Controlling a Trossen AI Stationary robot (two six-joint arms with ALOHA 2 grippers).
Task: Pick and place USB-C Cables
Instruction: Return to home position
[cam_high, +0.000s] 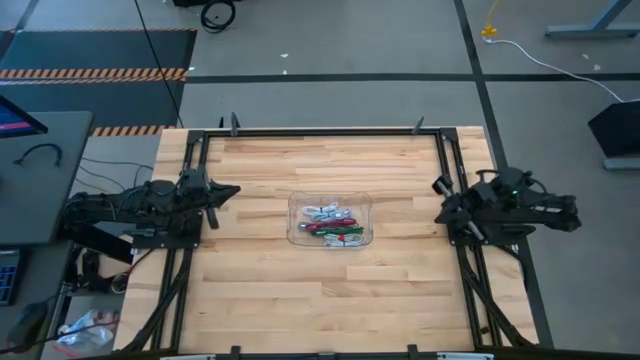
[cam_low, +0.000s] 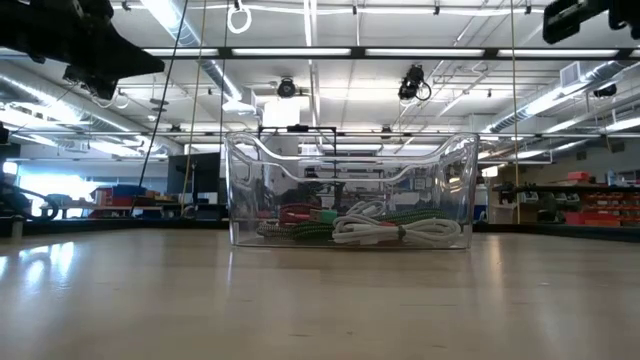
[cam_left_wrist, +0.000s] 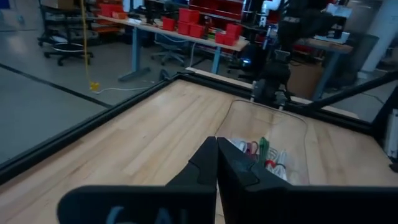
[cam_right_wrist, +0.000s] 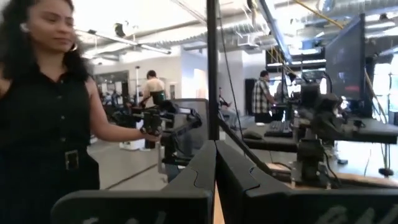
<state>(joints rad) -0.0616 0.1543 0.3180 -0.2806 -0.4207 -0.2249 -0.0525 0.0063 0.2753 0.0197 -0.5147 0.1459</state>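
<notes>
Seemingly done: held left pincer (cam_high: 232, 191) and right pincer (cam_high: 440, 186) fully shut, gripping nothing, at opposite table (cam_high: 260, 290) edges, likely as resting pose; found USB-C Cables (cam_high: 333, 226) piled inside clear tray (cam_high: 296, 203) midway between them, well apart from both.

Both arms sit folded and facing inward, the left gripper (cam_high: 230, 192) at nine o'clock with its fingers (cam_left_wrist: 202, 165) pressed together, the right gripper (cam_high: 440, 187) at three o'clock, fingers (cam_right_wrist: 199, 168) likewise.
</notes>
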